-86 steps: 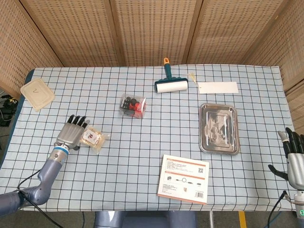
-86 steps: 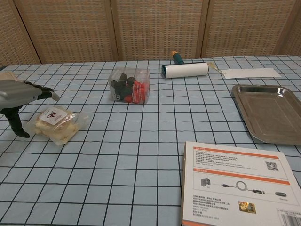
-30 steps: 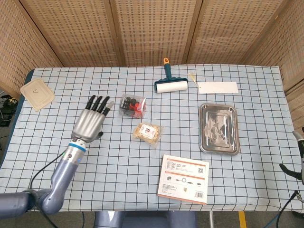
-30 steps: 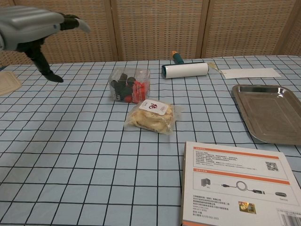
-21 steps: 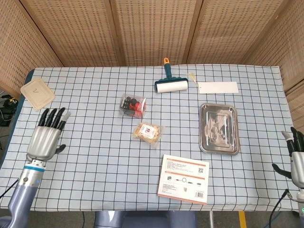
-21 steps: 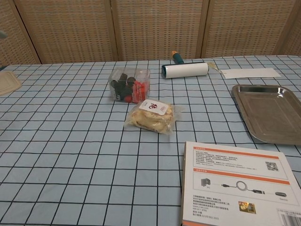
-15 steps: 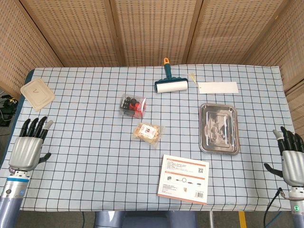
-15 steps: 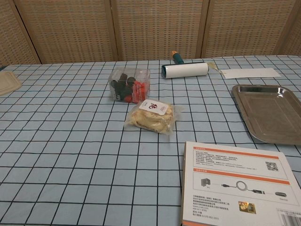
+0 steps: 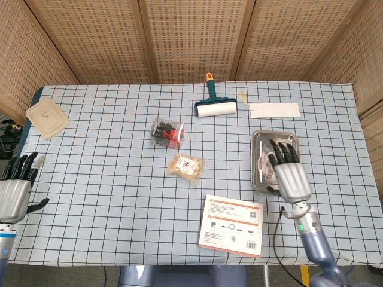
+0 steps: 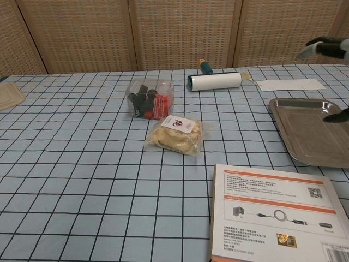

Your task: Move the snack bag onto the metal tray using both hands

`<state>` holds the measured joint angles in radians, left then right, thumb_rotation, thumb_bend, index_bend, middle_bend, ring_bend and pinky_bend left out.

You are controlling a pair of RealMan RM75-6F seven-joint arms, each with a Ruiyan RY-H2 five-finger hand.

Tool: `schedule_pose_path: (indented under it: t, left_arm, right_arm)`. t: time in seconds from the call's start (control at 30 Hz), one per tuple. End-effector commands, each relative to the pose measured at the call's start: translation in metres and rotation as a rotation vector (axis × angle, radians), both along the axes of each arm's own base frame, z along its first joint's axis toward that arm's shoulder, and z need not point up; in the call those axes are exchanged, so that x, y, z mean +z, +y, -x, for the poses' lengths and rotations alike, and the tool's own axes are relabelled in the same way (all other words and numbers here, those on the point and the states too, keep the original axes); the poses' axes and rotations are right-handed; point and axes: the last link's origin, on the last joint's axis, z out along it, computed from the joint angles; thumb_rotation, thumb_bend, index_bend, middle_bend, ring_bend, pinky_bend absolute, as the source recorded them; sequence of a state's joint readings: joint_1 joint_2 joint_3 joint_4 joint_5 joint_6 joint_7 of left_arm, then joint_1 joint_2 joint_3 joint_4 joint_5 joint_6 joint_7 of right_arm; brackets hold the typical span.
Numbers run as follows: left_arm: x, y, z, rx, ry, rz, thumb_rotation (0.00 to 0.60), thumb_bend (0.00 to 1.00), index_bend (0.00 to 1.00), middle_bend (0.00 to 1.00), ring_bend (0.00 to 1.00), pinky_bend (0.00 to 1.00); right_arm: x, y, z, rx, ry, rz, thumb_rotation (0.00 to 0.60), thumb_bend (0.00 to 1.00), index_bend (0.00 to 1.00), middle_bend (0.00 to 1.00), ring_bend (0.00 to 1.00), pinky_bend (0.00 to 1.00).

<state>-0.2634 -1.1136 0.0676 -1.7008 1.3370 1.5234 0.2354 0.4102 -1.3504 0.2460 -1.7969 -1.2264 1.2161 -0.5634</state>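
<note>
The snack bag [image 9: 187, 165] [image 10: 176, 134], clear with a white label and yellowish pieces inside, lies flat mid-table, untouched. The metal tray [image 9: 292, 139] [image 10: 305, 128] sits to its right, empty. My right hand [image 9: 287, 170] hovers over the tray with fingers spread, holding nothing; only its fingertips [image 10: 323, 46] enter the chest view at the right edge. My left hand [image 9: 15, 186] is over the table's left edge, fingers apart, holding nothing, far from the bag.
A clear box of dark and red items [image 9: 167, 132] stands just behind the bag. A lint roller [image 9: 213, 106], a white paper [image 9: 274, 110], a flat product box [image 9: 232, 223] at the front and a beige lid [image 9: 46, 118] at far left.
My right hand swung in from the right edge to above the tray. The left hand drew further back and left, over the table's left edge. The bag stays mid-table where it was left.
</note>
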Motion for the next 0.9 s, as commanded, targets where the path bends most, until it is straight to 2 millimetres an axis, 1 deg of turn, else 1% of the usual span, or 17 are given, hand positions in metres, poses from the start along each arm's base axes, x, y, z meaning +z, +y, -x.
schedule_pose_path:
  t: [0.03,0.17,0.27,0.33,0.47,0.63,0.9]
  left_arm:
    - [0.004,0.002,0.005,0.013,-0.015,0.004,0.6,0.0,0.0,0.0,0.0,0.0]
    - [0.007,0.004,0.007,0.019,-0.032,0.009,0.6,0.0,0.0,0.0,0.0,0.0]
    - [0.007,0.005,0.007,0.023,-0.038,0.016,0.6,0.0,0.0,0.0,0.0,0.0]
    - [0.007,0.006,0.008,0.027,-0.048,0.021,0.6,0.0,0.0,0.0,0.0,0.0]
    - [0.007,0.007,0.01,0.034,-0.052,0.029,0.6,0.0,0.0,0.0,0.0,0.0]
    - [0.007,0.007,0.01,0.035,-0.052,0.04,0.6,0.0,0.0,0.0,0.0,0.0]
    - [0.008,0.007,0.011,0.046,-0.061,0.041,0.6,0.0,0.0,0.0,0.0,0.0]
  right_arm:
    - [-0.055,-0.029,-0.057,0.012,-0.019,-0.1,0.6,0.03,0.17,0.0,0.0,0.0]
    - [-0.079,-0.038,-0.075,-0.014,-0.024,-0.129,0.6,0.06,0.2,0.0,0.0,0.0]
    - [-0.091,-0.042,-0.085,-0.035,-0.035,-0.151,0.6,0.07,0.2,0.0,0.0,0.0]
    - [-0.103,-0.044,-0.097,-0.045,-0.043,-0.174,0.6,0.07,0.2,0.0,0.0,0.0]
    - [-0.114,-0.048,-0.11,-0.069,-0.058,-0.174,0.6,0.08,0.2,0.0,0.0,0.0]
    - [-0.126,-0.05,-0.114,-0.102,-0.049,-0.192,0.6,0.08,0.19,0.0,0.0,0.0]
    - [-0.143,-0.053,-0.116,-0.121,-0.057,-0.228,0.6,0.08,0.09,0.0,0.0,0.0]
